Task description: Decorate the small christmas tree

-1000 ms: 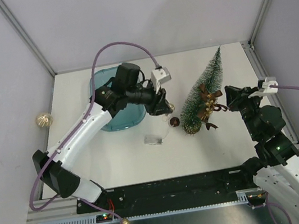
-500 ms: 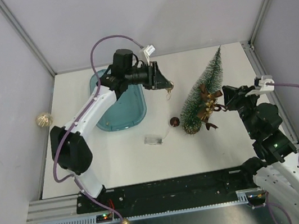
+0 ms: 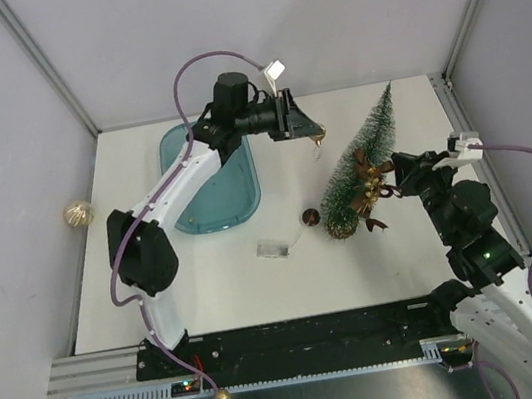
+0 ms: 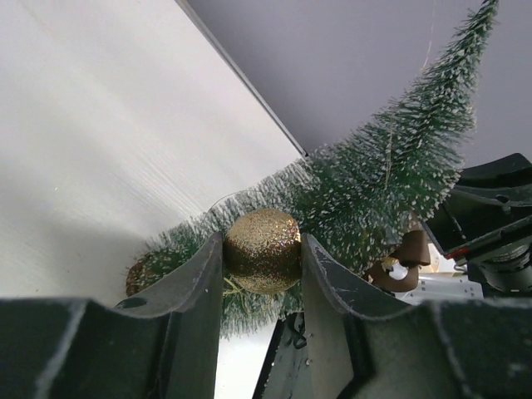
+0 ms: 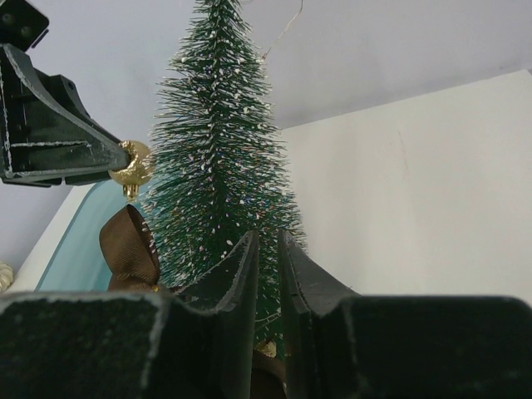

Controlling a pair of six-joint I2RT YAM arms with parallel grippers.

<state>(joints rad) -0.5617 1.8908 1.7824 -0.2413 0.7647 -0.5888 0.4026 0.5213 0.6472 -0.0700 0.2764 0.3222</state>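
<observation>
Left end effector (image 4: 262,249) raised, clamped; right end effector (image 5: 266,249) raised, nearly closed.

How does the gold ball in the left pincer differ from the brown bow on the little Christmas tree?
The gold ball is round and glittery; the brown bow is soft looped ribbon. The ball is clamped in the left pincer, raised beside the tree and not yet hung; the bow already sits low on the tree. Both are tree ornaments.
</observation>
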